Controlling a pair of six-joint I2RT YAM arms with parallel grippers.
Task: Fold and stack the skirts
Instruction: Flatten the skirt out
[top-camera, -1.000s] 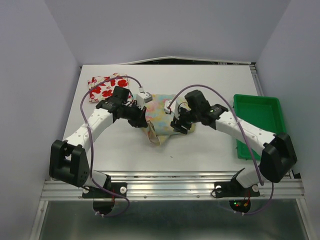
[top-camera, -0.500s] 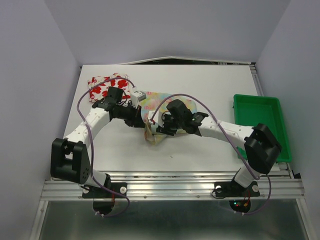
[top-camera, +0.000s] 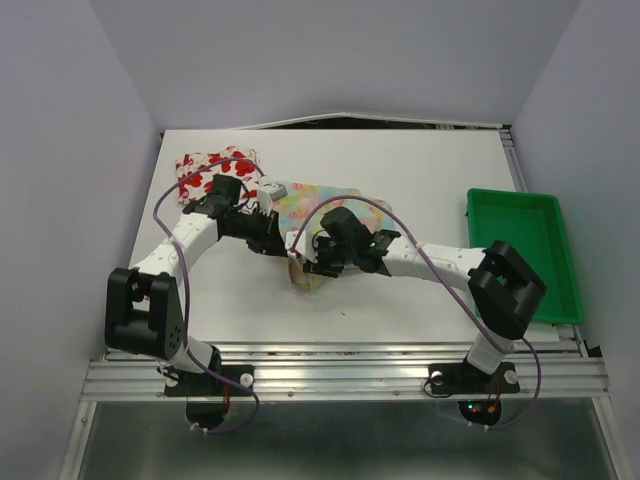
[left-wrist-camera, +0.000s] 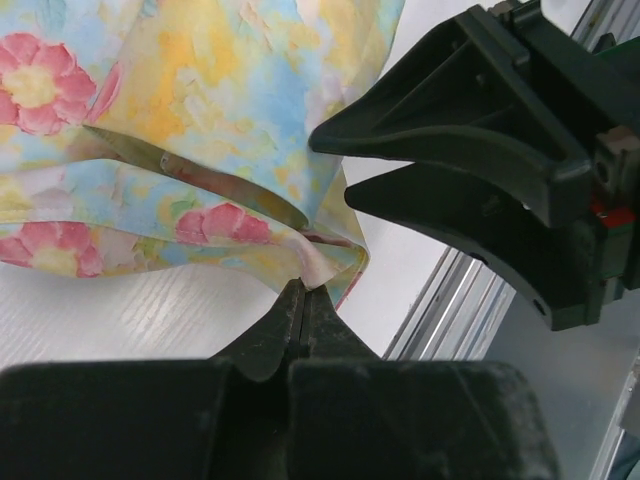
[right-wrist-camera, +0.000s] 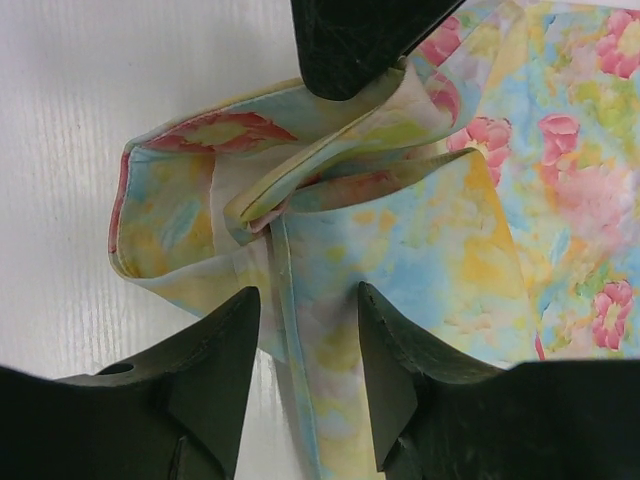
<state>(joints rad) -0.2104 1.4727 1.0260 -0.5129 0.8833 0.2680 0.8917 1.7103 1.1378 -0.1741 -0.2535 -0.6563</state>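
The pale yellow pastel-floral skirt (top-camera: 322, 199) lies bunched mid-table, with its near corner gathered into folds (right-wrist-camera: 300, 180). My left gripper (left-wrist-camera: 303, 288) is shut on a pinched edge of that skirt (left-wrist-camera: 200, 120); in the top view it sits at the skirt's near-left corner (top-camera: 283, 250). My right gripper (right-wrist-camera: 308, 295) is open, its fingers straddling the skirt's hem just right of the left gripper (top-camera: 310, 262). The white skirt with red flowers (top-camera: 205, 171) lies folded at the far left, behind the left arm.
A green plastic tray (top-camera: 525, 235) stands at the table's right edge, beside the right arm's elbow. The metal rail (top-camera: 340, 375) runs along the table's near edge. Purple cables loop above both arms.
My right gripper has swung left across the pastel skirt to meet the left gripper. The skirt's near part has bunched leftwards. The left gripper has stayed in place, still pinching.
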